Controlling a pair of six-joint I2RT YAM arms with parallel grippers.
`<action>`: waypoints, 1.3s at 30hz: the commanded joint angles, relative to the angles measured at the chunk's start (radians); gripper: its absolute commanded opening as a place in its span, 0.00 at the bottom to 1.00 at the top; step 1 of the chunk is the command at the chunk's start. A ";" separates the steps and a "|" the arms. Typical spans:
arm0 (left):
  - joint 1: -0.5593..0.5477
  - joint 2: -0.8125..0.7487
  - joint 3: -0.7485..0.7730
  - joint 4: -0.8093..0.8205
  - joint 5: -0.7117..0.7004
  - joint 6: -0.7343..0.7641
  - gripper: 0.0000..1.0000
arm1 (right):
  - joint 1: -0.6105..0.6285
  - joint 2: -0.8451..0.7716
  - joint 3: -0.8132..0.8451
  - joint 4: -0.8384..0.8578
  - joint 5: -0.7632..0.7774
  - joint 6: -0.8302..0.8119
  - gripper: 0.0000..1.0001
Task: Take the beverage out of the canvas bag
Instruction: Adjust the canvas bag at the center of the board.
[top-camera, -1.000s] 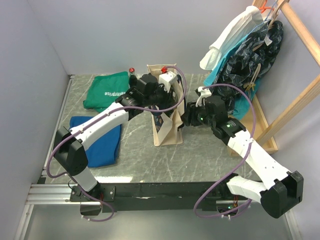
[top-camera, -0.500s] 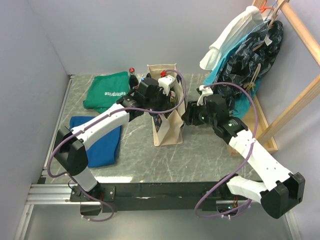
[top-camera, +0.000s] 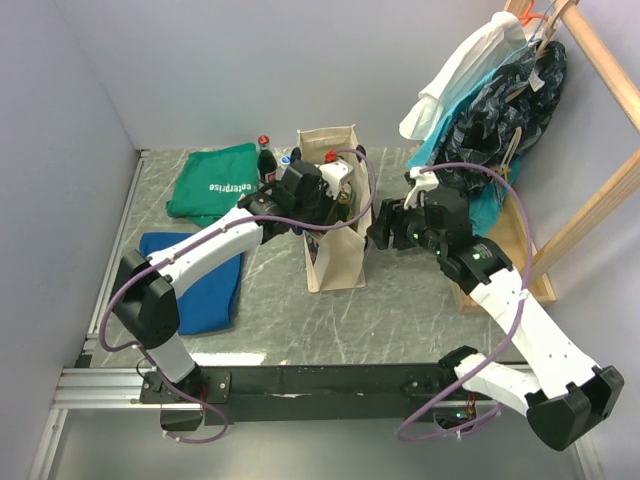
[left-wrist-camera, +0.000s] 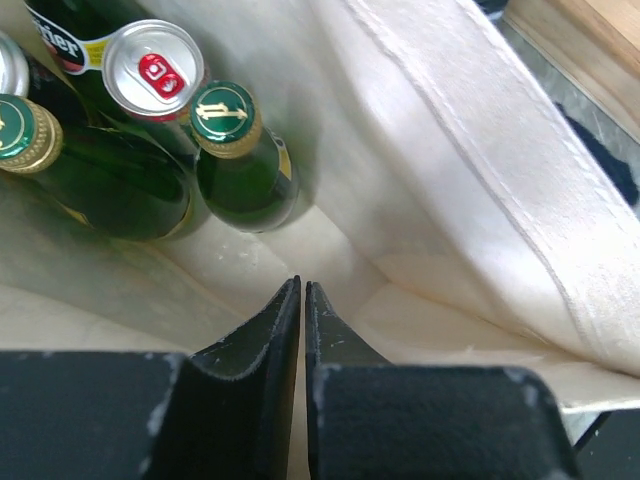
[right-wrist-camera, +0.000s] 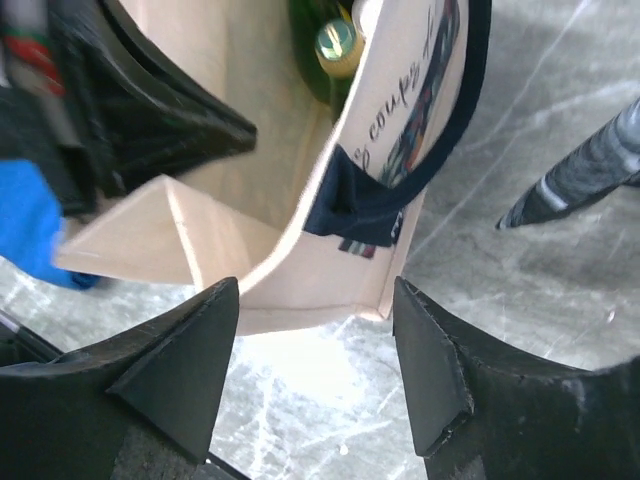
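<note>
The cream canvas bag (top-camera: 338, 262) stands upright mid-table, its mouth open. My left gripper (top-camera: 330, 192) reaches into it from the left. In the left wrist view that gripper (left-wrist-camera: 302, 287) is shut and holds nothing, its tips high above the bag's floor. Just beyond them stand the beverages: a green glass bottle (left-wrist-camera: 243, 170), a second green bottle (left-wrist-camera: 80, 175) and a silver can with a red tab (left-wrist-camera: 154, 68). My right gripper (top-camera: 384, 228) is open beside the bag's right side. In its wrist view that gripper (right-wrist-camera: 315, 312) sits just short of the bag's corner (right-wrist-camera: 330, 290) and navy handle (right-wrist-camera: 440, 140).
A green cloth (top-camera: 215, 178) and a blue cloth (top-camera: 200, 280) lie left of the bag. A dark bottle with a red cap (top-camera: 265, 158) stands left of the bag, near its back end. Hanging clothes (top-camera: 490, 90) and a wooden rack (top-camera: 590, 200) crowd the right side.
The right gripper's jaws have parted and it has moved slightly up and right off the bag. The left gripper has moved further into the bag. The bag now stands taller and wider open.
</note>
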 joint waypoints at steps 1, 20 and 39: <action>-0.008 -0.072 -0.017 -0.006 0.063 0.033 0.12 | -0.003 -0.034 0.072 0.042 0.009 0.000 0.70; -0.006 -0.198 -0.045 -0.009 0.246 0.039 0.14 | -0.001 0.021 0.066 0.092 -0.063 0.075 0.71; -0.012 -0.174 -0.057 -0.118 0.372 0.065 0.14 | 0.000 0.081 0.046 0.050 -0.071 0.081 0.72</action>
